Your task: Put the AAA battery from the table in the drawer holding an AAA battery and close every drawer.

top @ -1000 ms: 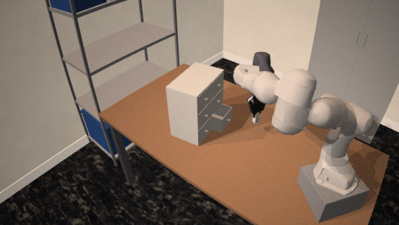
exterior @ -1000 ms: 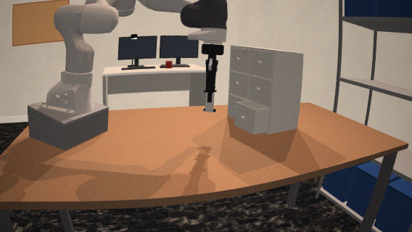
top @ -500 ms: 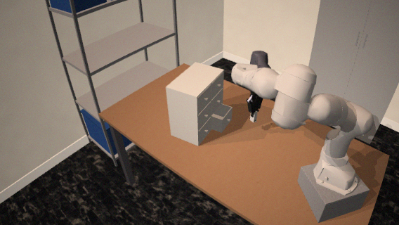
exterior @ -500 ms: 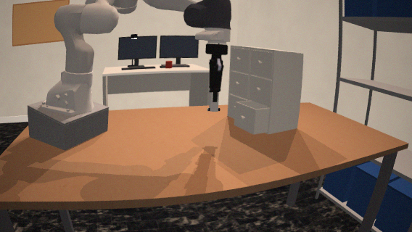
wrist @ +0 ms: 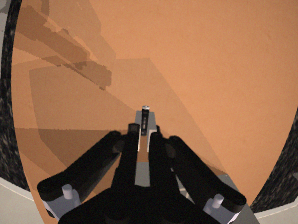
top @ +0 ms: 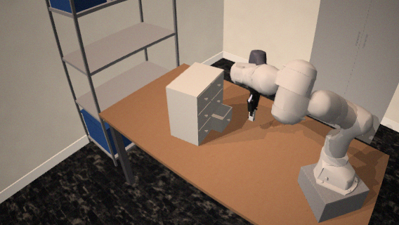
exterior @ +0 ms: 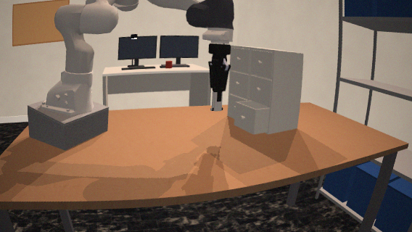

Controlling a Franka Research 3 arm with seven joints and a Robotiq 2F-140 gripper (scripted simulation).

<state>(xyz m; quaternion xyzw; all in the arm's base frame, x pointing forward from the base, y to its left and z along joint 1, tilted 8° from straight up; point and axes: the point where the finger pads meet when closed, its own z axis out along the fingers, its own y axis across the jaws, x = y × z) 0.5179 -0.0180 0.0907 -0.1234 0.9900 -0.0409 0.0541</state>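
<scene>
The small white chest (top: 194,102) stands on the brown table, and also shows in the exterior view (exterior: 266,90). One lower drawer (top: 221,119) (exterior: 250,115) is pulled part way out; its inside is hidden from me. My gripper (top: 251,113) points straight down and is shut on the AAA battery (exterior: 212,109), a thin, mostly black cylinder that sticks out below the fingertips. In the wrist view the battery (wrist: 144,141) sits upright between the closed fingers. The gripper hangs well above the table, beside and in front of the open drawer, not over it.
The other drawers look pushed in. A metal shelf rack (top: 105,70) stands behind the chest at the table's edge. The robot base (top: 331,191) sits on a grey block at the table's far end.
</scene>
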